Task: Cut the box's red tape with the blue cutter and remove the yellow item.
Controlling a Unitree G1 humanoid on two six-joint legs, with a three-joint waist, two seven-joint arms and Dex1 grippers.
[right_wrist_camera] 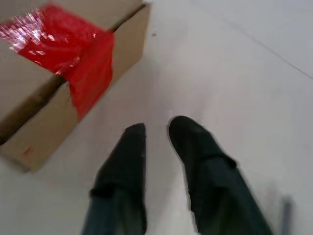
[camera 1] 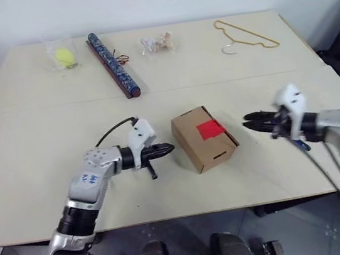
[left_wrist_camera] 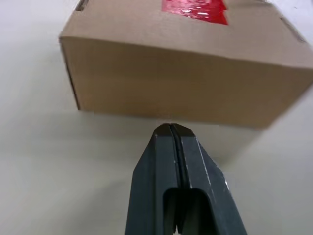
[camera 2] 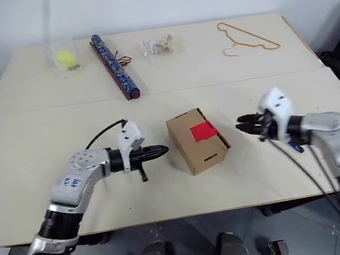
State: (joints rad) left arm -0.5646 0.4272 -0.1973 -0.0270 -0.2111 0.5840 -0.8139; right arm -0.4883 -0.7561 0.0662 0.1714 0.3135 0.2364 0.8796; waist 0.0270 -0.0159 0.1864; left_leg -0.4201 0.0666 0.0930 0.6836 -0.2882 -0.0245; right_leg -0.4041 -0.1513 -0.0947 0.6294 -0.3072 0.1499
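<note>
The brown box (camera 1: 204, 138) with red tape (camera 1: 210, 129) lies skewed between the closed left fingers (camera 1: 168, 147) and the slightly parted, empty right fingers (camera 1: 249, 121).

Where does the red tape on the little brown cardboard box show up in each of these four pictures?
Left eye view: red tape, centre, atop the brown cardboard box.
Right eye view: centre.
Left wrist view: top edge.
Right wrist view: upper left.
Shared landmark: the box itself.
</note>
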